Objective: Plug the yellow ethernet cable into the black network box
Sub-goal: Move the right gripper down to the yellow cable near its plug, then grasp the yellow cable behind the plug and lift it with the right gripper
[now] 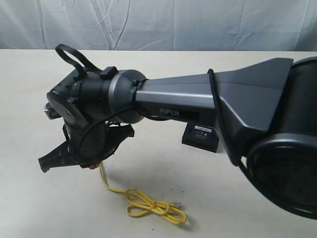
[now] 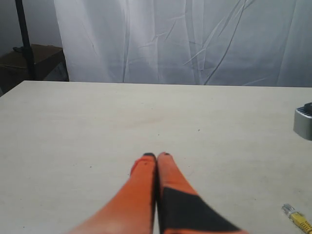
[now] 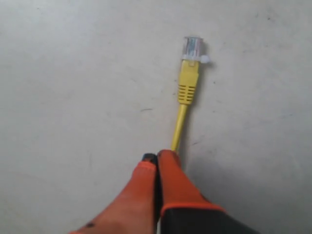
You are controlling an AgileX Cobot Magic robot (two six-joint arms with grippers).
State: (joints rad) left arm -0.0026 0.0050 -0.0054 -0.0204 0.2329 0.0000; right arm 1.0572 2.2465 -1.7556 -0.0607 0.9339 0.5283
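The yellow ethernet cable (image 1: 156,206) lies in a tied loop near the table's front, and one strand runs from it along the table to beneath my right gripper (image 1: 91,163). That gripper (image 3: 157,157) is shut on nothing above the cord. The yellow boot and clear plug (image 3: 192,48) stick out past its fingertips, lying on the tabletop. Another clear plug (image 1: 177,204) rests beside the loop. The black network box (image 1: 200,136) with its pale label lies flat behind the right arm, partly hidden by it. My left gripper (image 2: 157,156) is shut on nothing above bare table; a cable plug (image 2: 297,219) shows at that view's corner.
The right arm's long grey body (image 1: 198,99) stretches across the table from the right and covers much of the middle. A white curtain (image 1: 158,22) hangs behind the table's far edge. A silver part of the right wrist (image 2: 303,122) shows at the left wrist view's edge.
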